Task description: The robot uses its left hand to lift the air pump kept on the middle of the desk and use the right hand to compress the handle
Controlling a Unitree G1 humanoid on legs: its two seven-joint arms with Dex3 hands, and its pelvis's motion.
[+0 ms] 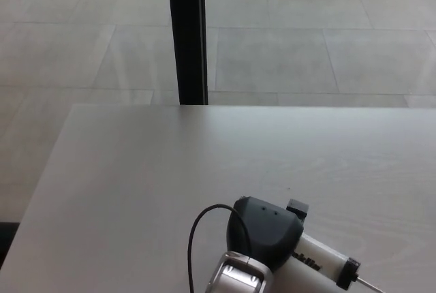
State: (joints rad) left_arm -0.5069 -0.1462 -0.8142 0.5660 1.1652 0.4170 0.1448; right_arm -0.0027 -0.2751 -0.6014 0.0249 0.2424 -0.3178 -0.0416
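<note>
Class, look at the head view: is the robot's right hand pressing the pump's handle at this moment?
No: only the left hand shows, wrapped around the white air pump, and no right hand appears anywhere over the desk.

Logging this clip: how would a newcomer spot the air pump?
Find the pale desk and follow it to its near edge, right of centre. There the left hand grips the air pump: a white tube with black lettering, a black end cap and a thin metal rod.

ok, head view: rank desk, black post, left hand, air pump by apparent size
1. desk
2. black post
3. left hand, though nearness to the camera inflates it
4. air pump, partly hidden by the hand and cut off by the frame edge, so unsure
</note>
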